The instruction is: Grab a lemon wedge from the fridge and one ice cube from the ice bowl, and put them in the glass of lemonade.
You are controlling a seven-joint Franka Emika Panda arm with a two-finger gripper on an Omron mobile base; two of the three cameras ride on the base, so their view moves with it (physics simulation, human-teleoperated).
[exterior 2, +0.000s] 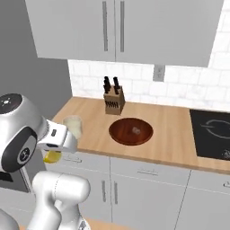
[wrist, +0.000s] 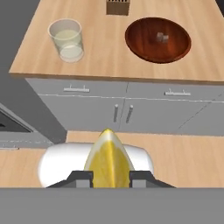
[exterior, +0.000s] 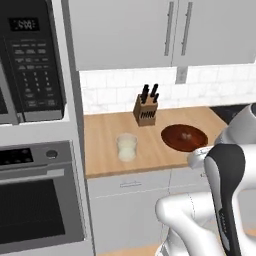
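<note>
While the gripper (wrist: pixel 109 177) hangs out in front of the worktop (wrist: pixel 105 57) edge, its two dark fingers (wrist: pixel 81 178) are closed on the lemon wedge (wrist: pixel 108 162), one against each side. The wedge is bright yellow with a paler rind along its ridge, it tapers to a point away from the hand, and its broad end sits between the fingertips. In the right base view a bit of the same yellow (exterior 2: pixel 52 157) peeps out under the white hand, below worktop level and in front of the cabinet fronts.

Beyond the wedge, past the grey drawers and doors, the light wooden worktop carries the rest. With the ice bowl (wrist: pixel 158 39) as the mark: it is wide, shallow, round and dark reddish-brown, and a couple of small pale ice cubes lie near its middle. The glass of lemonade (wrist: pixel 66 40) stands to the bowl's left, apart from it, upright, a short clear tumbler holding pale yellow drink in its lower part. Behind the bowl and a little left, against the white tiled wall, stands a wooden knife block (exterior: pixel 146 108) with dark handles. Right of the bowl lies a black cooktop (exterior 2: pixel 211 133).
</note>
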